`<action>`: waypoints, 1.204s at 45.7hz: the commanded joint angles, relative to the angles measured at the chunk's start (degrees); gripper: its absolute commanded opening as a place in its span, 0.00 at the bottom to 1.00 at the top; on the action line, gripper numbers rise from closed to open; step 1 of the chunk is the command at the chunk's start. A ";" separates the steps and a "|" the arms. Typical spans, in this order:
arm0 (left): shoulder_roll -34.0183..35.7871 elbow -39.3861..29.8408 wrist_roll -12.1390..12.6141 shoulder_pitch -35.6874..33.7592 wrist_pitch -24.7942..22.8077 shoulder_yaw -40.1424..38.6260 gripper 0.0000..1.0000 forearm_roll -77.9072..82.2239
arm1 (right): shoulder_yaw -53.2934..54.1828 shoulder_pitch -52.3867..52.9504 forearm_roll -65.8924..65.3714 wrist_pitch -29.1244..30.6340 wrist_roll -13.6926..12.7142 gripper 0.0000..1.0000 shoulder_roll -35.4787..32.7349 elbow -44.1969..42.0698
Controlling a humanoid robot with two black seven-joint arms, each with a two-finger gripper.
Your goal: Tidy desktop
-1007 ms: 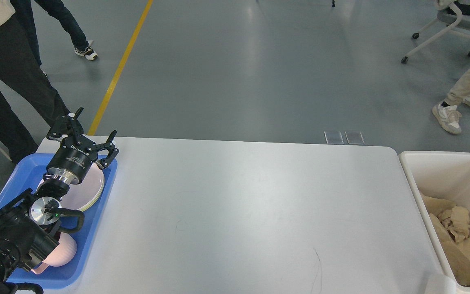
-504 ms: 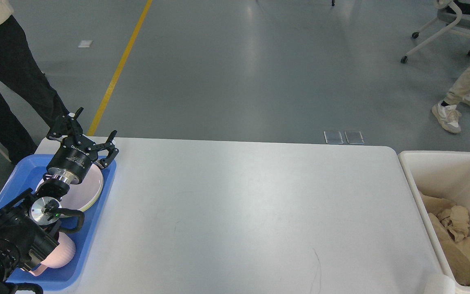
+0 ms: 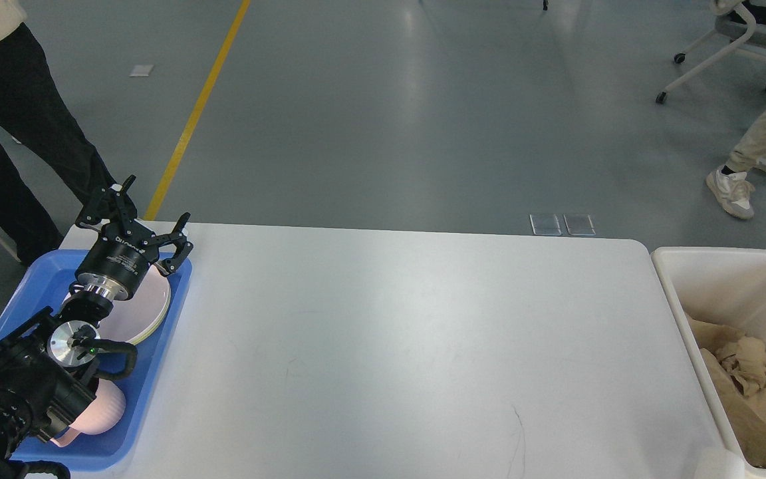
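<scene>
Lower left of frame: left gripper [image 3: 140, 214] hangs over the far end of the blue tray [image 3: 150, 372], fingers [image 3: 180, 241] spread wide, nothing between them. Tray sits on the left edge of the desktop [image 3: 396, 346], which fills the centre and bottom of the frame. Pink plate [image 3: 147, 309] lies in the tray right under the wrist; a pink rounded item [image 3: 105, 412], probably a cup or bowl, partly hidden by the arm, sits at the tray's near end. Far right: cream bin [image 3: 702, 266] just beside the desktop's right edge, crumpled brown paper [image 3: 742, 379] inside. Small dark part at the right edge, mid-height; can't tell what it is. Nothing else in view that could be the right gripper.
</scene>
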 commanded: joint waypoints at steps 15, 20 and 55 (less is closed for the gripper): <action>0.00 -0.02 0.00 0.00 0.01 -0.05 1.00 0.00 | -6.58 19.18 -5.08 15.02 -0.76 1.00 -11.81 20.79; 0.00 0.16 0.00 0.00 0.01 0.04 1.00 0.00 | -12.99 40.53 -10.45 22.34 -2.34 1.00 -19.04 41.10; 0.00 -0.02 0.00 0.00 0.01 -0.05 1.00 0.00 | -36.74 113.52 3.87 60.20 -3.40 1.00 0.82 76.73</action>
